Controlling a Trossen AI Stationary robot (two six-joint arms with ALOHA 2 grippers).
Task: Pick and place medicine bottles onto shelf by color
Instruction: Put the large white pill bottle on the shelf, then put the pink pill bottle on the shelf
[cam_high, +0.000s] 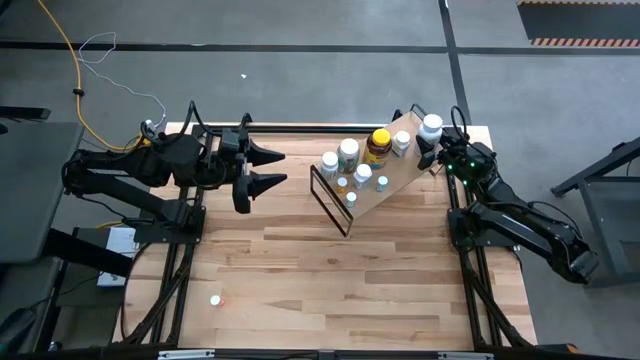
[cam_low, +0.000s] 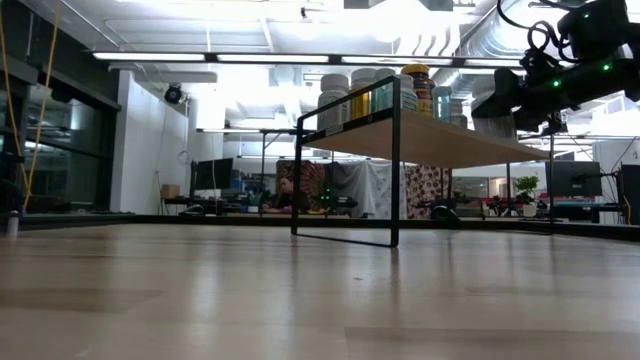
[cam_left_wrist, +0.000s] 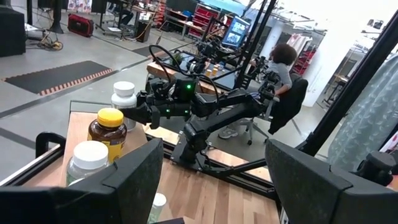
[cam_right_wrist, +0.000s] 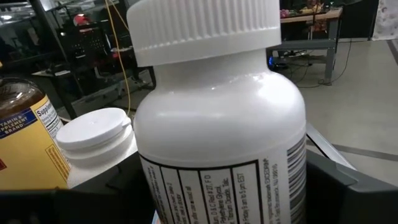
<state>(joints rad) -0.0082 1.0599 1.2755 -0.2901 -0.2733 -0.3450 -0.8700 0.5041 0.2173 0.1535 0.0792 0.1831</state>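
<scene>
The light-wood shelf (cam_high: 385, 185) stands slantwise at the table's far right, with several bottles on its top. Most are white (cam_high: 348, 150), and one is amber with a yellow cap (cam_high: 379, 143). My right gripper (cam_high: 430, 140) is at the shelf's far right end, shut on a large white bottle (cam_right_wrist: 217, 124) next to the amber bottle (cam_right_wrist: 25, 149) and a small white-capped one (cam_right_wrist: 93, 134). Whether the held bottle's base rests on the shelf is hidden. My left gripper (cam_high: 278, 167) hangs open and empty to the left of the shelf, pointing at it. My right gripper pinches the white bottle's round body (cam_right_wrist: 292, 168) between its two fingers, one finger (cam_right_wrist: 354, 186) on each side, below the shoulder. The fingers come level from the table's right side. The bottle stands upright with its ribbed cap (cam_right_wrist: 205, 25) on top.
A small white thing (cam_high: 214, 299) lies on the tabletop near the front left. The shelf's black wire end frame (cam_low: 345, 175) stands on the table. The wide wooden tabletop (cam_high: 330, 280) stretches in front of the shelf. A person sits in the room beyond (cam_left_wrist: 283, 68).
</scene>
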